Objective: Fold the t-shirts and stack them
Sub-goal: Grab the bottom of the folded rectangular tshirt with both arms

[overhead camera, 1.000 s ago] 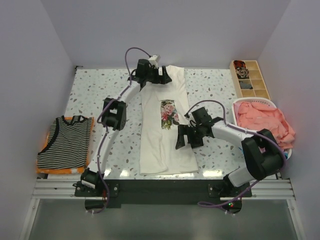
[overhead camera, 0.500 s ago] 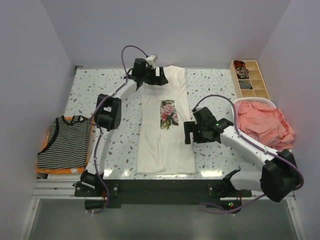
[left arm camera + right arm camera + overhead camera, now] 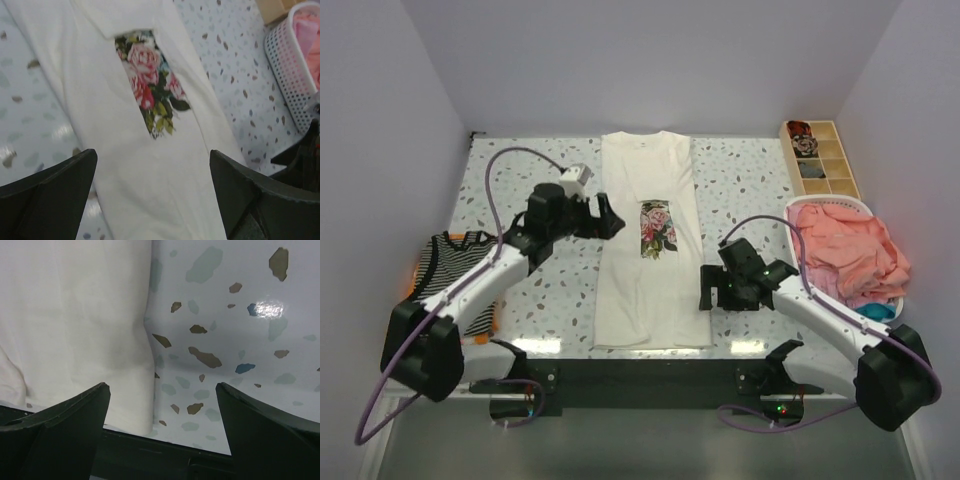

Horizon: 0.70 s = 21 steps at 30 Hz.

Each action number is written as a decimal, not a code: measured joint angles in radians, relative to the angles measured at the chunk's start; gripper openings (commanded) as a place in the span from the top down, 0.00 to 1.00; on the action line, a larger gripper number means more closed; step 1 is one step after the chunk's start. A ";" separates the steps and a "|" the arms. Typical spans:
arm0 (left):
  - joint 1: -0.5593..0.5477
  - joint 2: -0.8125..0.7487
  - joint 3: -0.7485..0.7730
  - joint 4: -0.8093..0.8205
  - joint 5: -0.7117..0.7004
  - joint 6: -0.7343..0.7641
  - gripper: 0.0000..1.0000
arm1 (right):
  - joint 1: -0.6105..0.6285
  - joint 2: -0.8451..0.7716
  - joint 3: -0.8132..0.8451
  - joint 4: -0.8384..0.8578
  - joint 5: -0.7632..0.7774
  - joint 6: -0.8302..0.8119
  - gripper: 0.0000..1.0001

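I noted the white speckled terrazzo-pattern table top (image 3: 750, 180). A cream cotton t-shirt with a rose print (image 3: 645, 270) lay flat down its centre, folded into a long strip. At the left edge, a black-and-white striped tee (image 3: 445, 262) sat on an orange folded one (image 3: 477, 338). A compartmented wooden tray (image 3: 840, 150) stood at the far right, with a white perforated plastic basket (image 3: 825, 201) just nearer.

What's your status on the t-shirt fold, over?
Left gripper open, empty, by cream t-shirt's left edge. Right gripper open, empty, at its near right edge. It lies flat, sides folded in; nothing blocking.
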 measured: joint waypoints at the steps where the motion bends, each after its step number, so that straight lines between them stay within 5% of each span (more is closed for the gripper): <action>1: -0.022 -0.060 -0.084 -0.017 -0.011 -0.023 0.00 | 0.000 -0.008 -0.011 -0.005 -0.010 0.006 0.09; 5: -0.097 -0.283 -0.315 -0.180 -0.058 -0.134 0.05 | -0.002 -0.059 -0.020 -0.012 -0.046 0.022 0.09; 12: -0.120 -0.713 -0.450 -0.412 -0.105 -0.333 0.14 | -0.002 -0.116 -0.059 -0.010 -0.142 0.044 0.11; 21: -0.120 -0.901 -0.595 -0.632 -0.053 -0.477 0.19 | -0.002 -0.150 -0.155 -0.019 -0.218 0.077 0.12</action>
